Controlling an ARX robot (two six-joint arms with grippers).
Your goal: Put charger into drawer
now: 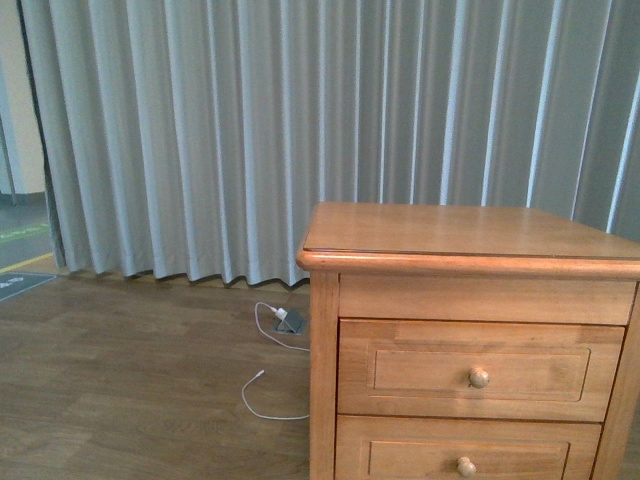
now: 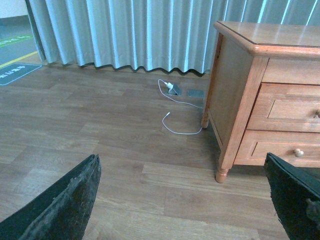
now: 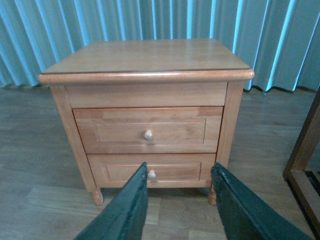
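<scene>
Nothing is done so far: the drawer (image 3: 148,130) is closed and I see the white charger on the floor by the curtain. My left gripper (image 2: 182,200) and right gripper (image 3: 179,197) both stand wide, empty

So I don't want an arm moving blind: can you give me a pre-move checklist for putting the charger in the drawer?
1. Upper drawer open: not ok, it is closed.
2. Upper knob unobstructed: ok.
3. Charger located: ok, the white charger with its white cable is on the floor by the curtain.
4. Right gripper empty, jaws apart: ok.
5. Left gripper empty, jaws apart: ok.
6. Nightstand top bare: ok.
</scene>
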